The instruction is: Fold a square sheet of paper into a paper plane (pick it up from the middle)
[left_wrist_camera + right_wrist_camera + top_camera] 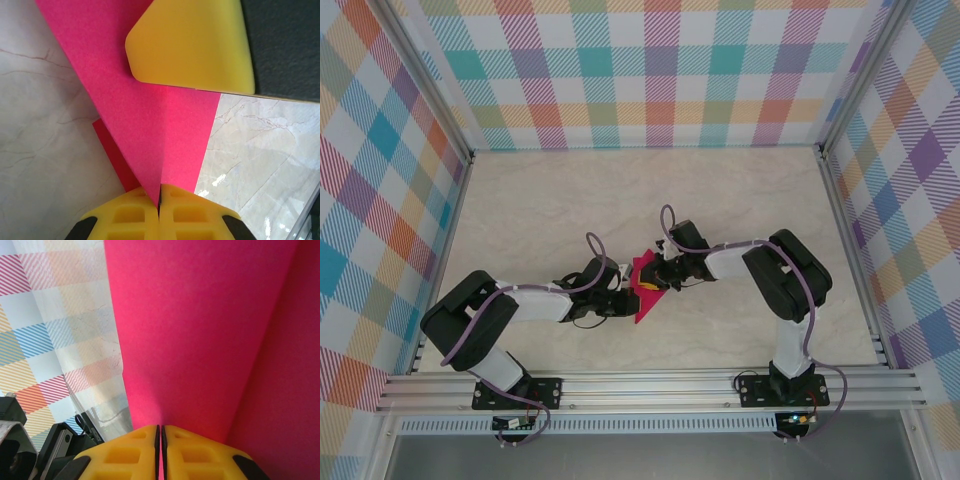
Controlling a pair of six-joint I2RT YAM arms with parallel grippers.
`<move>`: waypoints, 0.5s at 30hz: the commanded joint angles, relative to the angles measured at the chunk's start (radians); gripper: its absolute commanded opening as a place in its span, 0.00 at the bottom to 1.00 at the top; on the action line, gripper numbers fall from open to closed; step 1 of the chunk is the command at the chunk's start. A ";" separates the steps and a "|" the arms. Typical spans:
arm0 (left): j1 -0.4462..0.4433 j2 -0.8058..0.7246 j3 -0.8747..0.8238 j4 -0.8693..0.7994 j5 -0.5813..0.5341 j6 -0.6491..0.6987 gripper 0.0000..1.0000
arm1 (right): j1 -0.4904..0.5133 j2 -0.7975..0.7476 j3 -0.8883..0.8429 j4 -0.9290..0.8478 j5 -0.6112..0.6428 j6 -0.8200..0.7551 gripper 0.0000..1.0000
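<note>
The square sheet of paper is magenta-pink and folded into a pointed wedge, held just above the table's middle between both arms. My left gripper comes in from the left and is shut on the paper's narrow tip, its yellow fingertips pressed together over the crease. My right gripper reaches in from the right and is shut over the paper's flat pink face. One of its yellow fingers lies on the paper. Whether this is a paper plane I cannot tell.
The pale marble table is boxed in by checked walls at the left, back and right. An aluminium rail carrying both arm bases runs along the near edge. Dark arm hardware shows beside the paper.
</note>
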 commanded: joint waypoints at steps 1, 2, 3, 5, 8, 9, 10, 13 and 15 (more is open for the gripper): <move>0.013 0.020 -0.007 -0.041 0.000 -0.011 0.05 | -0.006 0.018 0.017 -0.027 0.010 -0.029 0.12; 0.013 0.017 -0.007 -0.045 -0.002 -0.008 0.05 | -0.007 0.011 0.012 -0.030 0.018 -0.030 0.12; 0.013 0.017 -0.007 -0.048 -0.002 -0.002 0.05 | -0.010 0.004 0.005 -0.026 0.020 -0.030 0.12; 0.015 0.016 -0.007 -0.057 0.003 0.012 0.03 | -0.014 -0.018 -0.009 -0.023 0.016 -0.027 0.12; 0.024 0.019 -0.013 -0.054 0.031 0.034 0.00 | -0.020 -0.083 -0.033 -0.034 0.036 -0.037 0.13; 0.033 0.019 -0.013 -0.052 0.045 0.042 0.00 | -0.021 -0.105 -0.041 -0.036 0.036 -0.043 0.13; 0.041 0.020 -0.013 -0.045 0.063 0.048 0.00 | -0.022 -0.122 -0.046 -0.041 0.036 -0.048 0.13; 0.066 0.022 -0.008 -0.041 0.114 0.069 0.00 | -0.024 -0.166 -0.064 -0.049 0.036 -0.056 0.15; 0.074 0.021 0.005 -0.061 0.135 0.090 0.00 | -0.024 -0.182 -0.076 -0.033 0.012 -0.053 0.15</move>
